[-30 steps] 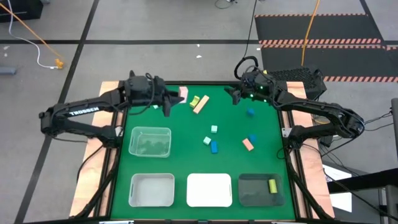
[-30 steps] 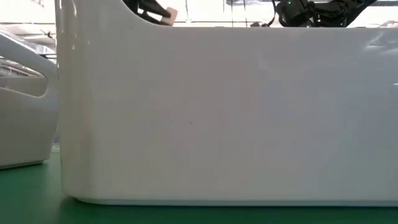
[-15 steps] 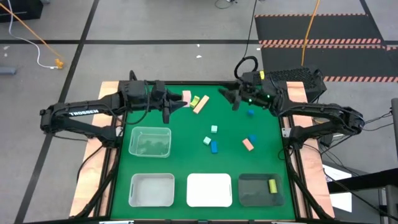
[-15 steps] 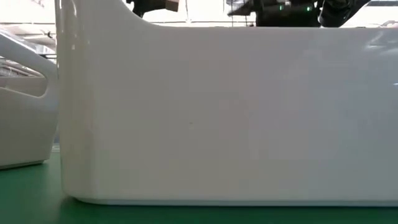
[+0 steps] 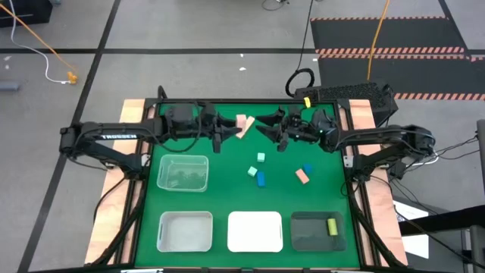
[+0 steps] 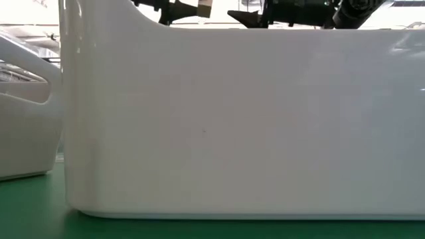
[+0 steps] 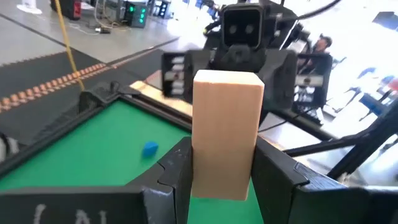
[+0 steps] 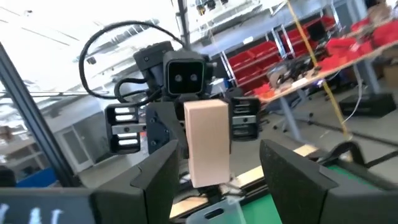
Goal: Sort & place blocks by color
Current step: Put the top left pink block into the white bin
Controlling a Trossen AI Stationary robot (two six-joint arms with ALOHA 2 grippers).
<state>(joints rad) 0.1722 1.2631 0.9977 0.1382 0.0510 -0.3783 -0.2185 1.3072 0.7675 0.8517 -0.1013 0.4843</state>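
Tan wood shows between the fingers of the left gripper (image 5: 227, 127), which is clenched on a wooden block (image 5: 243, 125) and holds it upright above the far middle of the green counter (image 5: 227, 182), presumably to pass it across. Just beyond, the right gripper (image 5: 267, 130) faces it with jaws spread wide and nothing between them, apparently lined up to receive the block. Other blocks, mint (image 5: 261, 158), blue (image 5: 261, 179) and salmon (image 5: 302, 176), lie loose mid-counter, and one yellow-green block (image 5: 331, 226) already sits in the dark tray (image 5: 303, 235).

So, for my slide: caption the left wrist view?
Left gripper holds a tan wood block upright toward the facing right gripper.
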